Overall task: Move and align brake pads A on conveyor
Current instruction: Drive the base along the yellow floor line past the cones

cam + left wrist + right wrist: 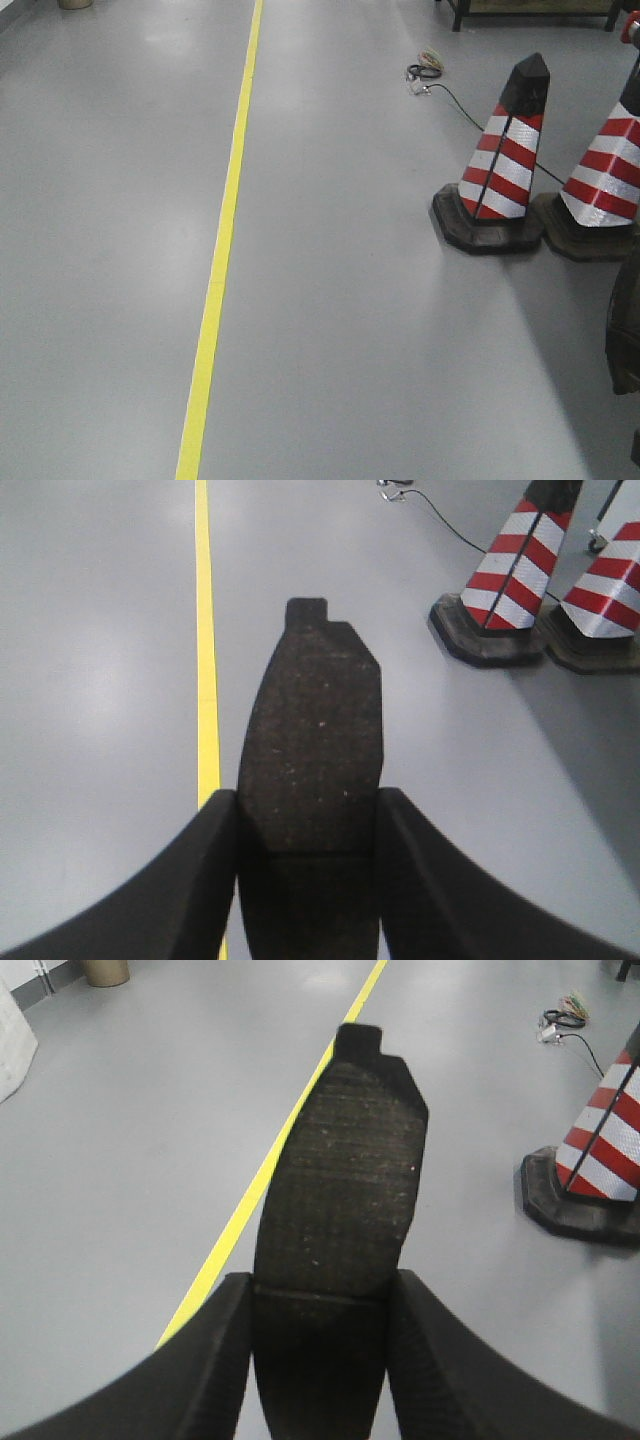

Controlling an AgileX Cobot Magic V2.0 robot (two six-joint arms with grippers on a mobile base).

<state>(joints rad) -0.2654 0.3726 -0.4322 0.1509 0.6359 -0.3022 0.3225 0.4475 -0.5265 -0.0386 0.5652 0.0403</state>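
My left gripper (308,825) is shut on a dark grey-brown brake pad (312,735). The pad sticks out forward between the two black fingers, its groove near the fingertips, and hangs above the grey floor. My right gripper (320,1305) is shut on a second brake pad (345,1175), held the same way above the floor. Only my right gripper shows in the front view. The conveyor and the other brake pads are out of view.
A yellow floor line (222,235) runs away from me over grey floor. Two red-and-white striped cones (503,160) (606,170) stand at the right on black bases, with a black cable (450,98) behind them. The brake pad in my right gripper shows at the right edge.
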